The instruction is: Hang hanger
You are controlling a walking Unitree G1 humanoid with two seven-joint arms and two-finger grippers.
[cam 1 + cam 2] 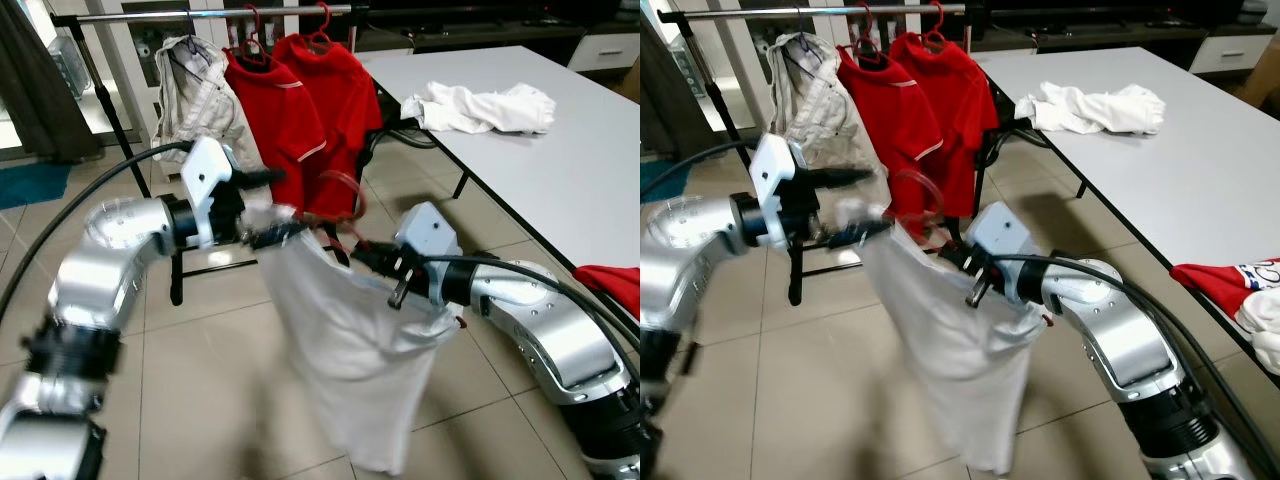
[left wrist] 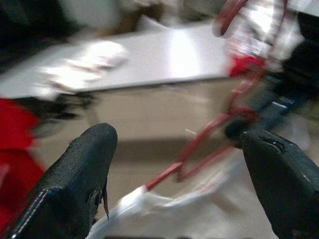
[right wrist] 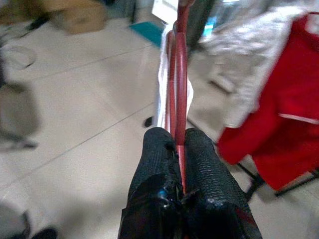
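Currently right gripper [image 3: 179, 149] clamps red plastic hanger [image 3: 178, 84] carrying white shirt [image 1: 350, 350]; left gripper [image 2: 179, 174] gapes beside hanger, holding nothing. Risk: shirt slips off before reaching metal rail [image 1: 220, 14].

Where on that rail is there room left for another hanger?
The rail is bare between its left post and the beige garment. It is crowded from there on, where two red shirts hang close together. The right claw grips the red hanger carrying the white garment.

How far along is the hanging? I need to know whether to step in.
Done: the white garment is on the red hanger. In hand: the right gripper is shut on the hanger; the left gripper is open beside it. Left: hooking it on the rail beside the red shirts.
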